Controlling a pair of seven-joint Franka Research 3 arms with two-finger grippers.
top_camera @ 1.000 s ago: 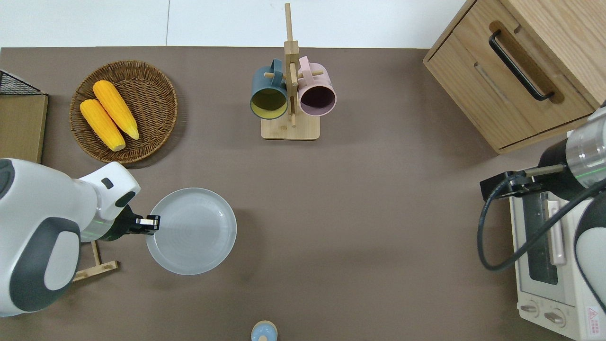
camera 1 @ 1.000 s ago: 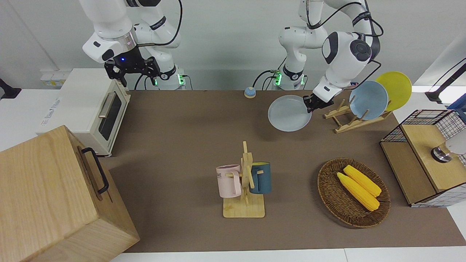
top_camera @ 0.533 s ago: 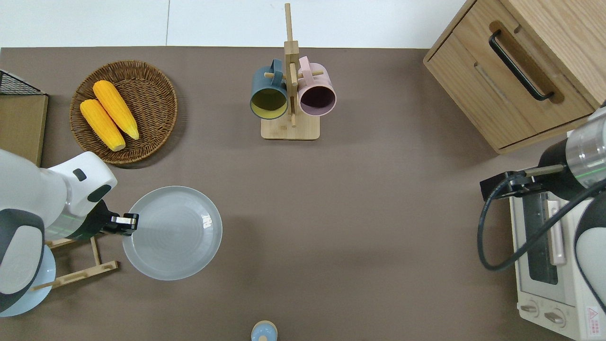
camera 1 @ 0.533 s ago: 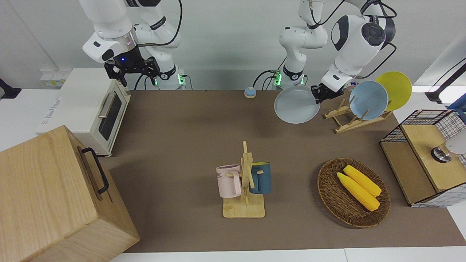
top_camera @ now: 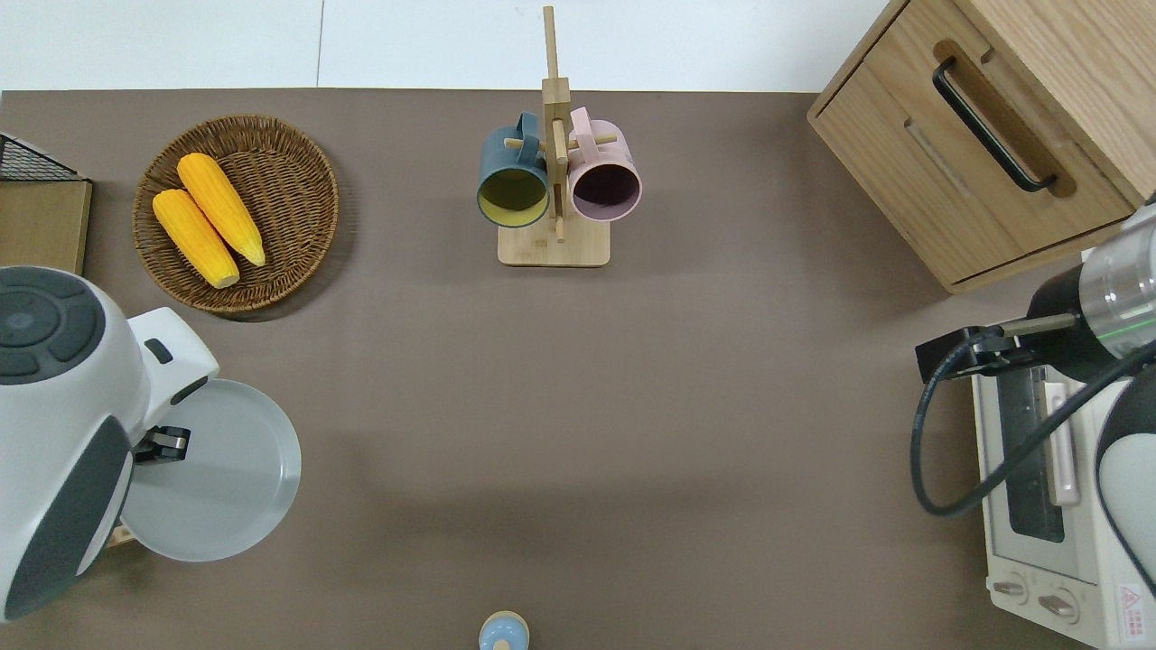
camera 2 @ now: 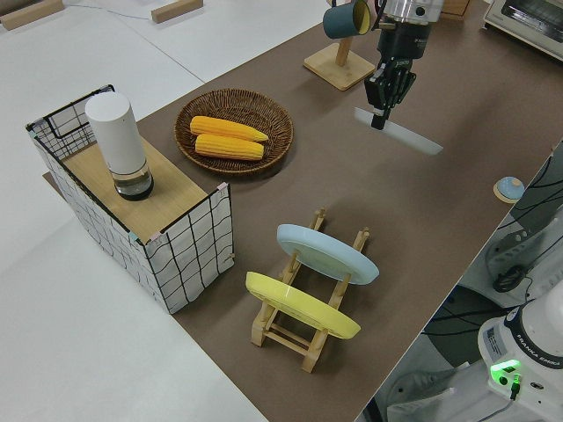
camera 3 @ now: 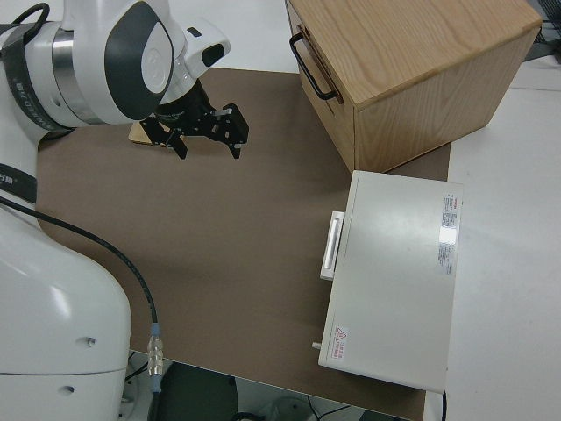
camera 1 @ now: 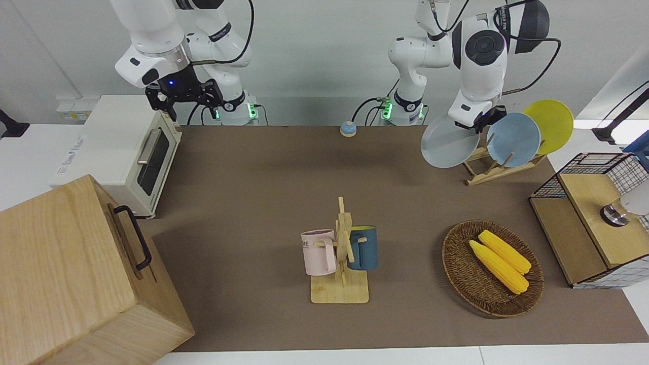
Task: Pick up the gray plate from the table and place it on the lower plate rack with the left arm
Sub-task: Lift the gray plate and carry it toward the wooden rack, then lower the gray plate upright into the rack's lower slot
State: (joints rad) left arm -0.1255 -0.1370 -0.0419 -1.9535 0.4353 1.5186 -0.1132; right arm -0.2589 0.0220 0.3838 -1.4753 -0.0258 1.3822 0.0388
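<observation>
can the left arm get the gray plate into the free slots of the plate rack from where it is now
Probably yes. The left gripper holds the gray plate in the air close to the plate rack, whose free pegs sit on the near end; the light blue plate is the only close obstacle.

The black left gripper (camera 1: 478, 123) held a pale gray plate (camera 1: 448, 141). Beside it stood a light blue plate (camera 1: 514, 139) and a yellow plate (camera 1: 553, 121).

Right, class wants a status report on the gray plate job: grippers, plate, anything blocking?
Left gripper shut on gray plate, airborne, tilted. Right arm parked. Lower plate rack holds light blue plate and yellow plate; slots nearest the robots free.
</observation>
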